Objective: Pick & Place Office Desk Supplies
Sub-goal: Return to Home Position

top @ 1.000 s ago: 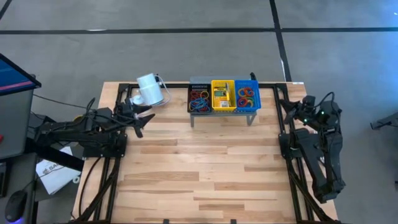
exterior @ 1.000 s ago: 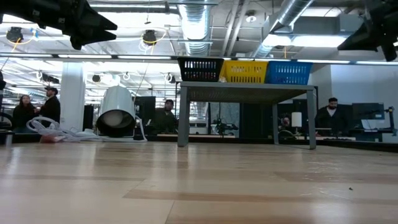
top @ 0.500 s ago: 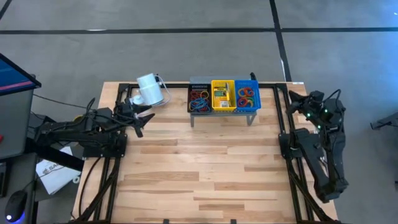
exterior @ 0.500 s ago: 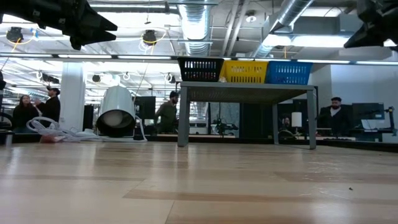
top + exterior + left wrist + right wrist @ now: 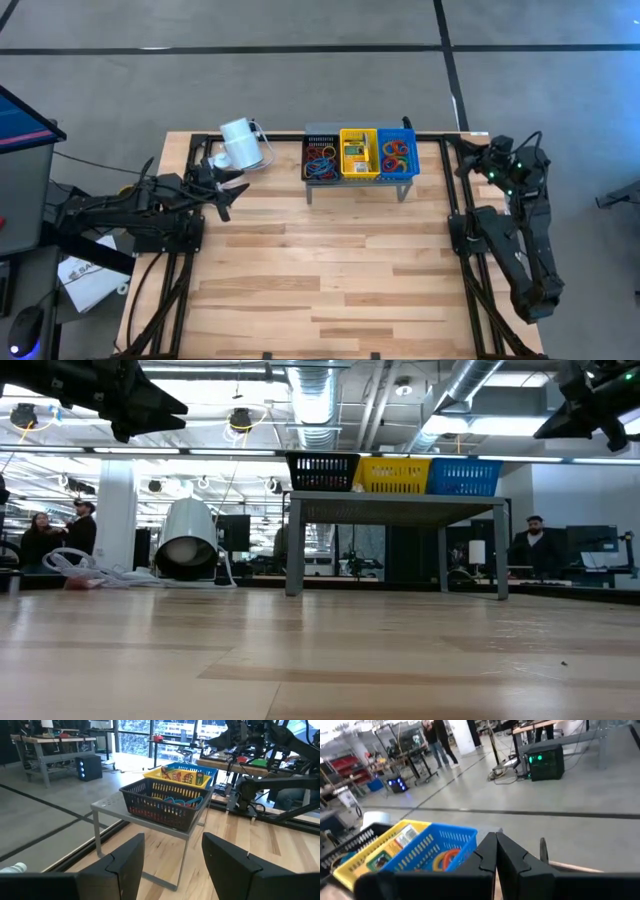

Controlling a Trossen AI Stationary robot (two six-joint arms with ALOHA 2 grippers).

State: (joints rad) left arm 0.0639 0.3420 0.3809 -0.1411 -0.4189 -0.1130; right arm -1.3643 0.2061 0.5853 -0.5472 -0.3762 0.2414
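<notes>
Looks finished: supplies (image 5: pixel 397 155) lie in three bins (image 5: pixel 394 475) on the shelf (image 5: pixel 400 508); left tool (image 5: pixel 172 842) spread empty, right tool (image 5: pixel 495 838) closed empty.

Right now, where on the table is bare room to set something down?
Free: the table's bare middle, from the shelf to the near edge. Crowded: the far edge, with the white cylinder, the open left tool beside it, and the shelf's three bins. The shut right tool is at the far right corner.
</notes>
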